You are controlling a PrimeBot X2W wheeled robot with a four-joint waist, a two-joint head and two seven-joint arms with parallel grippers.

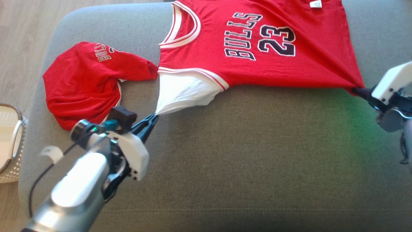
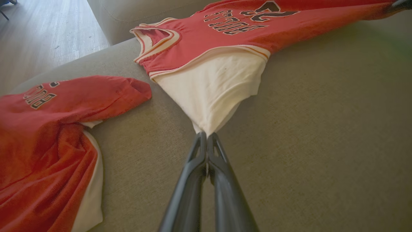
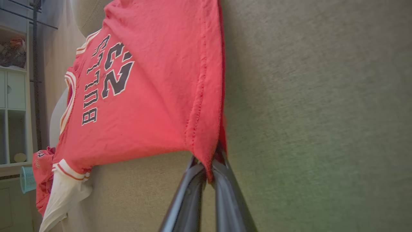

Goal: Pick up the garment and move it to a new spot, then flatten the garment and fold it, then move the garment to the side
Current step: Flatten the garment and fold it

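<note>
The garment (image 1: 257,48) is a red jersey with white sleeves and dark "BULLS 23" lettering, spread across the far half of a grey cushion (image 1: 241,161). My left gripper (image 1: 154,118) is shut on the tip of its white sleeve (image 2: 212,90), which is pulled to a point between the dark fingers (image 2: 199,154). My right gripper (image 1: 359,91) is shut on the red hem corner (image 3: 206,151) at the right. The cloth is stretched taut between both grips. In the right wrist view the garment (image 3: 145,90) fans out from my fingers (image 3: 196,180).
A second red jersey (image 1: 87,83) lies crumpled at the cushion's left end, close to my left gripper. A white woven basket (image 1: 9,141) stands on the wooden floor (image 1: 19,38) at the left edge. The near half of the cushion is bare.
</note>
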